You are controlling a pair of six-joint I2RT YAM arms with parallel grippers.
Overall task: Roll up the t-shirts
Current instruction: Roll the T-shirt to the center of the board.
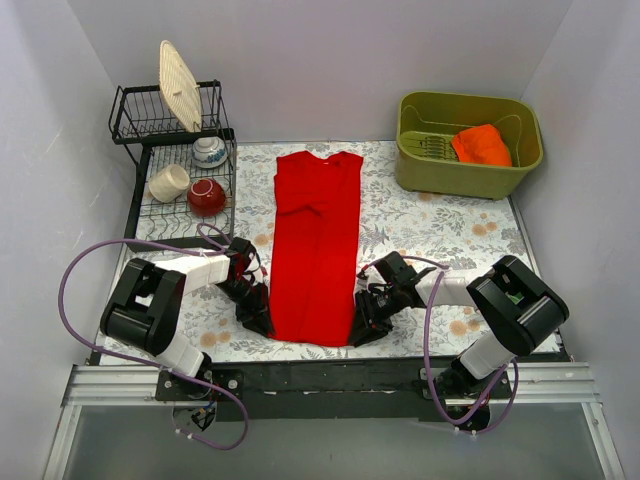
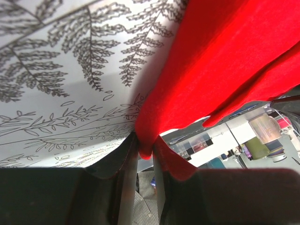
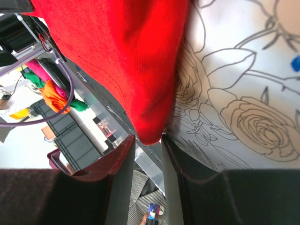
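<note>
- Not yet tight, the left gripper [image 1: 256, 312] is closing on the t-shirt's [image 1: 315, 250] near hem corner; the right gripper [image 1: 364, 325] is closing on the other corner.
- The shirt stretches lengthwise straight ahead of both grippers, each equally near, so rolling should go forward.

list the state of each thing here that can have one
t-shirt: folded into a long strip, flat on the table, near corners lifted
left gripper: closing on the t-shirt's near left corner
right gripper: closing on the t-shirt's near right corner
plate: standing on edge in the rack
cup: lying on its side
orange cloth: crumpled in the tub
</note>
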